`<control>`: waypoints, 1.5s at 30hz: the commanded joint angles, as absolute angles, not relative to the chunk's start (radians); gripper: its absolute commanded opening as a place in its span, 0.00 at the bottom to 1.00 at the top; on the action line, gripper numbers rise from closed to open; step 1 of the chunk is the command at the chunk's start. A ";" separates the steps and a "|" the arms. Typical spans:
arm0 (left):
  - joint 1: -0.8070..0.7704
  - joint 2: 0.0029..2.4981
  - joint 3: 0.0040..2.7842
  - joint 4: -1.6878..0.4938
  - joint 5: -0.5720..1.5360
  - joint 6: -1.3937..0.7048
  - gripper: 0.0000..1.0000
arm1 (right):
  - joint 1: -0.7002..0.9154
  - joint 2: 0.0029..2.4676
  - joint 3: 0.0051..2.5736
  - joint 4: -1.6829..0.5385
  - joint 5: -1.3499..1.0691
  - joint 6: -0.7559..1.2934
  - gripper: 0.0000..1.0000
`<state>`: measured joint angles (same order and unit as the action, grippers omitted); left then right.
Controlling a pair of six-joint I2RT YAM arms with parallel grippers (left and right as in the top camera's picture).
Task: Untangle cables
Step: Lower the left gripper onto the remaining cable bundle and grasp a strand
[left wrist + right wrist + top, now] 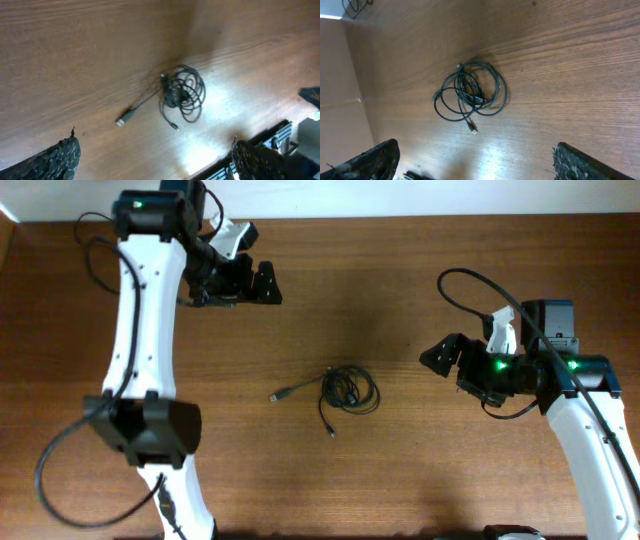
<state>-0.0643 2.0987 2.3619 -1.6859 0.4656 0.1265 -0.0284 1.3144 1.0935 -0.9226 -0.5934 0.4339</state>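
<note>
The cables (348, 388) lie in one tangled black coil on the middle of the wooden table. One strand runs left to a silver plug (280, 395), and another short end (331, 432) points toward the front. My left gripper (255, 283) hangs open at the back left, well away from the coil. My right gripper (440, 357) is open to the right of it, a short way off. In the left wrist view the coil (184, 92) and its plug (121, 121) lie beyond the open gripper (155, 150). The right wrist view shows the coil (470, 92) above its open gripper (475, 152), nothing between the fingers.
The left arm's base (150, 430) stands at the front left with its thick black cable (60, 480) looping over the table. The right arm (590, 440) comes in from the front right. Bare wood (400, 280) surrounds the coil.
</note>
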 commanded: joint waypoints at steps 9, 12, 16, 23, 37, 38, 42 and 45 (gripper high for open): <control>-0.207 1.913 1.771 -1.480 0.541 0.120 0.99 | -0.031 1.316 1.100 -0.976 -0.617 0.422 0.99; -0.299 1.913 1.557 -1.234 0.565 -0.039 0.92 | -0.031 1.316 1.099 -0.989 -0.616 0.422 0.99; -0.382 1.913 1.451 -1.085 0.561 -0.087 0.60 | -0.031 1.316 1.099 -0.989 -0.606 0.422 0.99; -0.408 1.914 1.437 -1.056 0.448 -0.248 0.32 | -0.031 1.316 1.099 -0.987 -0.564 0.422 0.99; -0.424 1.914 1.402 -1.014 0.429 -0.378 0.20 | -0.031 1.316 1.099 -0.990 -0.564 0.422 0.99; -0.424 1.914 1.402 -1.013 0.425 -0.378 0.18 | -0.031 1.316 1.099 -0.991 -0.564 0.422 0.99; -0.424 1.914 1.402 -1.001 0.422 -0.378 0.16 | -0.031 1.316 1.099 -0.993 -0.564 0.422 0.99; -0.424 1.914 1.402 -0.999 0.381 -0.394 0.11 | -0.031 1.316 1.099 -0.996 -0.564 0.422 0.99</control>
